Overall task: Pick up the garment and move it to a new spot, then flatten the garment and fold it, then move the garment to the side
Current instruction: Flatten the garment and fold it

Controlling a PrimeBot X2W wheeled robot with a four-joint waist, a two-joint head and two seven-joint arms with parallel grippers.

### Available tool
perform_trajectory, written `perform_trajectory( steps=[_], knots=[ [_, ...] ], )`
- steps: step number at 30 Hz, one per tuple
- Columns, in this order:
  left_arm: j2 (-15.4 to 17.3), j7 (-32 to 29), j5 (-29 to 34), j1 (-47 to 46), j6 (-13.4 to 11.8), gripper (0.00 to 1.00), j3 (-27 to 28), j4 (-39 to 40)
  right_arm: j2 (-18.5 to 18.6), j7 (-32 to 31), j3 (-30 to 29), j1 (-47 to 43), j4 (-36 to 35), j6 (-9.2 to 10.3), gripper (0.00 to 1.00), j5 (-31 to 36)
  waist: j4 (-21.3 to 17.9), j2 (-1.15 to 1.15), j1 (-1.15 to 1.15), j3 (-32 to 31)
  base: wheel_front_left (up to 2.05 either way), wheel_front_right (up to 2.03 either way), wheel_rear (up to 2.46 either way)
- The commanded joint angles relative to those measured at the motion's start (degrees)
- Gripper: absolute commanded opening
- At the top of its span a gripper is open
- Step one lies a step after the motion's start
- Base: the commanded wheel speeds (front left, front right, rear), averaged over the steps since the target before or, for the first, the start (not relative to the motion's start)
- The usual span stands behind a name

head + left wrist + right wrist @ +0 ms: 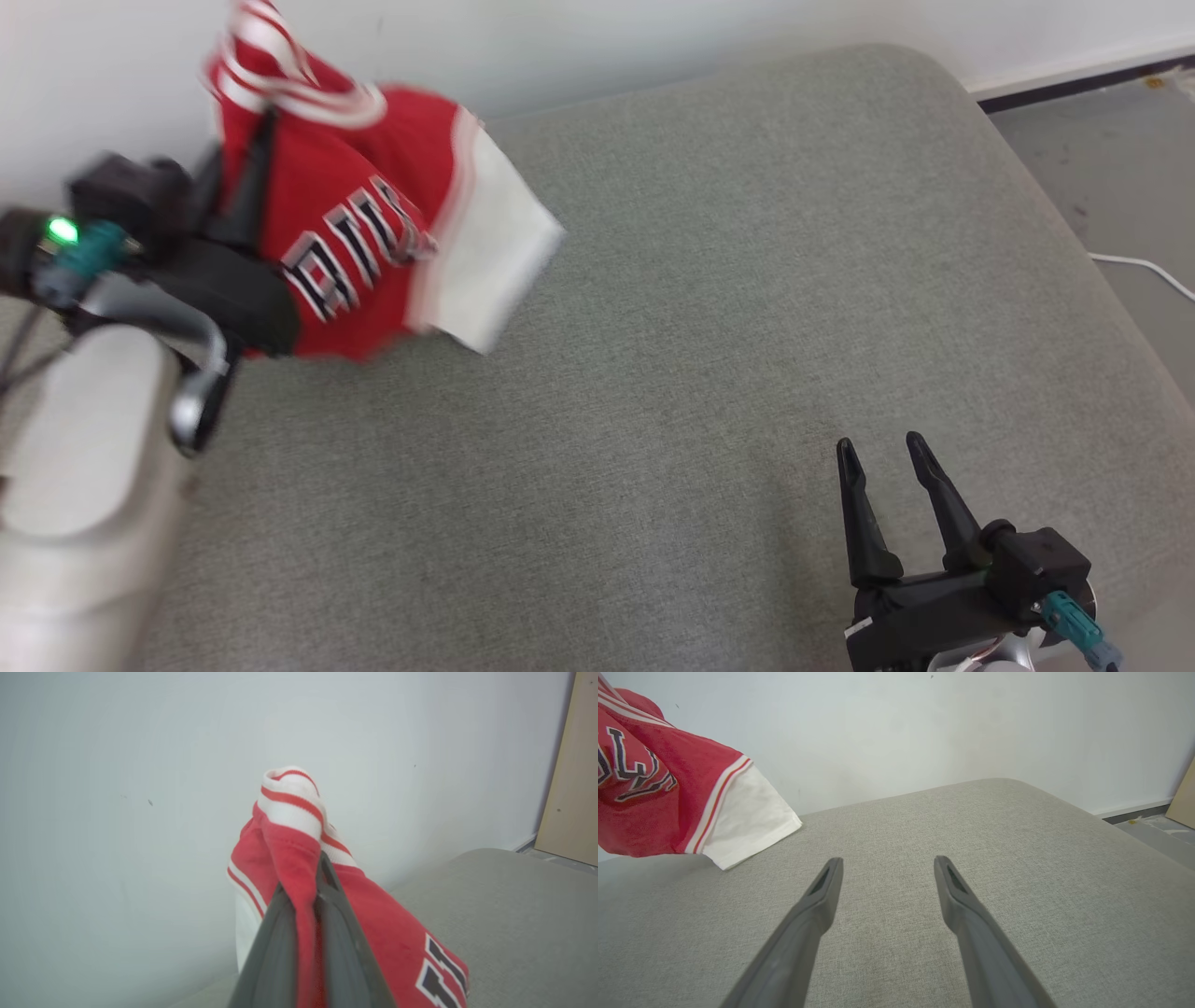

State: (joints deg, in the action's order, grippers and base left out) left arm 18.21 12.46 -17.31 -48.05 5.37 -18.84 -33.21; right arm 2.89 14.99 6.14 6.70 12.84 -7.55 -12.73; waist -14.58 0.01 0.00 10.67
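Pale, rounded left forearm (pixel 84 467) with a curved silver bracket (pixel 191 336); black wrist block (pixel 131 196) carrying a green light (pixel 63 230) and a teal connector (pixel 93 254). Right gripper (pixel 879 446): two long, dark, tapering fingers (pixel 861 523) on a black base (pixel 934 607), second teal connector (pixel 1074 621) behind. Left gripper (pixel 302 877) likewise dark grey, matte

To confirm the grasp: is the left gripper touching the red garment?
Touching. The left wrist view shows the left gripper shut on the garment, with red cloth pinched between its two fingers.
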Motion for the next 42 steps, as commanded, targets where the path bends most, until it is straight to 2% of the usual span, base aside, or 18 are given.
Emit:
perform_trajectory(
  steps=[1,6,11,15,18,23,26,30,33,34,35,38,42],
  knots=[
    [1.0,-0.2,0.5,-1.0,-0.4,0.0,0.4,0.8,0.0,0.3,0.0,-0.7,0.0,0.12,1.0,0.0,0.9,-0.01,0.0,-0.9,0.0,0.0,0.0],
    [5.9,-2.8,1.8,-2.8,-1.9,0.0,1.8,5.7,0.0,0.3,0.5,-0.9,0.0,0.12,1.0,-0.2,1.6,-0.01,0.0,-1.5,0.0,0.0,0.0],
    [5.7,-4.7,1.6,2.6,-3.3,0.0,0.8,9.8,0.0,0.3,1.1,-0.9,0.3,0.12,1.0,-0.7,1.9,-0.01,0.0,-1.4,0.0,0.0,0.0],
    [2.9,-4.5,0.6,8.0,-4.0,0.0,-1.1,9.9,0.0,0.3,1.6,-0.3,0.6,0.12,1.0,-0.9,1.8,-0.01,0.0,-1.0,0.0,0.0,0.0],
    [-0.7,-3.8,0.1,12.1,-4.3,0.0,-3.5,8.1,0.0,0.3,1.9,0.3,0.9,0.12,1.0,-1.1,1.4,-0.01,0.0,-0.6,0.0,0.0,0.0],
    [-6.8,-2.2,0.8,14.8,-2.4,0.0,-9.2,3.7,0.0,0.3,2.1,1.3,1.0,0.12,1.0,-1.1,0.7,-0.01,0.0,0.6,0.0,0.0,0.0],
    [-11.3,-1.0,2.4,15.6,-0.6,0.0,-14.7,-0.1,0.0,0.3,2.0,1.3,1.1,0.12,1.0,-1.1,0.1,-0.01,0.0,0.8,0.0,0.0,0.0],
    [-14.2,0.3,2.2,15.9,0.4,0.0,-19.1,-3.4,0.0,0.3,2.0,1.4,1.3,0.12,1.0,-1.1,-0.4,-0.01,0.0,0.8,0.0,0.0,0.0],
    [-14.8,0.8,1.5,15.9,0.6,0.0,-20.6,-4.8,0.0,0.3,1.9,1.4,1.5,0.12,1.0,-1.1,-0.4,-0.01,0.0,0.5,0.0,0.0,0.0],
    [-15.0,1.0,1.3,15.9,0.6,0.76,-21.3,-5.2,0.0,0.3,1.8,1.3,1.6,0.12,1.0,-1.0,-0.3,-0.01,0.0,0.3,0.0,0.0,0.0],
    [-15.1,1.4,0.8,15.9,0.6,1.0,-21.9,-5.5,0.0,0.3,1.6,1.3,1.7,0.12,1.0,-0.9,-0.2,-0.01,0.0,0.0,0.0,0.0,0.0],
    [-15.3,2.2,-0.8,15.5,0.3,1.0,-22.8,-5.0,0.0,0.3,1.3,0.7,1.9,0.12,1.0,-0.3,0.6,-0.01,0.0,-1.3,0.0,0.0,0.0],
    [-15.3,2.7,-3.3,15.4,-1.4,1.0,-22.0,-1.9,0.0,0.3,0.7,-0.6,2.1,0.12,1.0,0.4,2.3,-0.01,0.0,-3.6,0.0,0.0,0.0]
  ],
)
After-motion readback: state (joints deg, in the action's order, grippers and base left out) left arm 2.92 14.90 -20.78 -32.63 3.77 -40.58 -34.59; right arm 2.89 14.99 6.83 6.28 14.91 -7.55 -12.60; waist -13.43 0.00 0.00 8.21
